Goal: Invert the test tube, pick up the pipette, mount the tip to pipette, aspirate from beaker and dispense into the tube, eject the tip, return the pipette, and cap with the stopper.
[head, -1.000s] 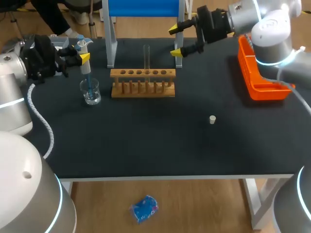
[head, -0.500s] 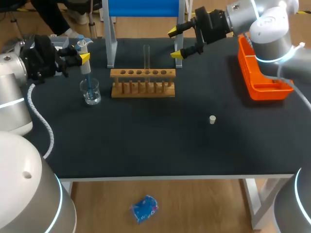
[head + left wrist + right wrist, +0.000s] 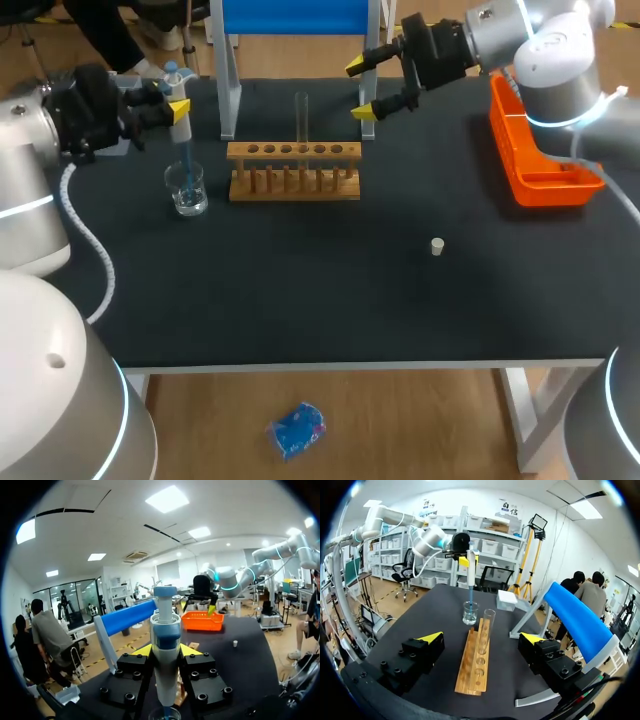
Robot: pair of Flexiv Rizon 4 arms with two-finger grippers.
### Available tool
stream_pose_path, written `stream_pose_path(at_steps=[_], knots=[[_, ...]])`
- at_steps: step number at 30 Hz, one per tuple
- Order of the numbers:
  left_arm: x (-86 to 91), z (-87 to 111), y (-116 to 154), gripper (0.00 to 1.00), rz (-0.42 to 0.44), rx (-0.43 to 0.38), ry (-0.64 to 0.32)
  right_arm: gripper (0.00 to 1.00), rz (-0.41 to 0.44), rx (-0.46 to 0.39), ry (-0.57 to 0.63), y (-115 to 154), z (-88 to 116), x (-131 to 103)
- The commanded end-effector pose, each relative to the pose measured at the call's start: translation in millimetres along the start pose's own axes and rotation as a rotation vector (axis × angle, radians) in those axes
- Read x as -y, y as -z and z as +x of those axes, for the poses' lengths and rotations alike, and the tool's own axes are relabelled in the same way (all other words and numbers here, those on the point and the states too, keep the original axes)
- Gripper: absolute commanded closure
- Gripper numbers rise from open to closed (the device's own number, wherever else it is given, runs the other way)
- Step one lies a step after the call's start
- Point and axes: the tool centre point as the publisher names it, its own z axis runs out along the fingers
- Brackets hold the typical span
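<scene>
My left gripper [image 3: 172,104] is shut on a white-and-blue pipette [image 3: 179,110], held upright over the glass beaker [image 3: 187,190]. Its thin blue tip reaches down into the beaker. In the left wrist view the pipette [image 3: 165,665] stands between the fingers of that gripper [image 3: 166,652], the beaker's rim [image 3: 165,714] around its tip. A clear test tube [image 3: 301,118] stands upright in the wooden rack [image 3: 293,172]. My right gripper [image 3: 360,86] hangs open and empty behind the rack's right end; in its own view the right gripper [image 3: 482,639] looks along the rack [image 3: 472,665] and tube [image 3: 489,622]. A small white stopper [image 3: 437,246] lies on the mat.
An orange tray [image 3: 535,150] sits at the table's right edge. A stand with a blue top [image 3: 230,95] rises behind the rack. A white box [image 3: 507,597] lies beyond the beaker [image 3: 470,614].
My left gripper has lifted the pipette, so its tip has risen a little but is still inside the beaker. The right gripper held still.
</scene>
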Motion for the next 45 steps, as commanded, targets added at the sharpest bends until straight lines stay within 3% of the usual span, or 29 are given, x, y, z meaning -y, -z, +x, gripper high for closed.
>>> stream_pose_path(at_steps=[1,22,37,45], knots=[[7.2,3.4,0.5,1.0,-0.016,0.004,-0.004,0.0,0.0,-0.004,0.001,0.2,-1.7,0.9],[40.7,1.3,11.0,1.0,-0.014,0.03,-0.047,0.0,0.0,-0.004,0.001,0.2,-1.7,0.9],[75.9,-3.5,12.8,1.0,-0.043,0.046,-0.073,0.0,0.0,-0.004,0.001,0.2,-1.7,0.9],[75.9,-3.5,12.8,1.0,-0.043,0.046,-0.073,0.0,0.0,-0.004,0.001,0.2,-1.7,0.9]])
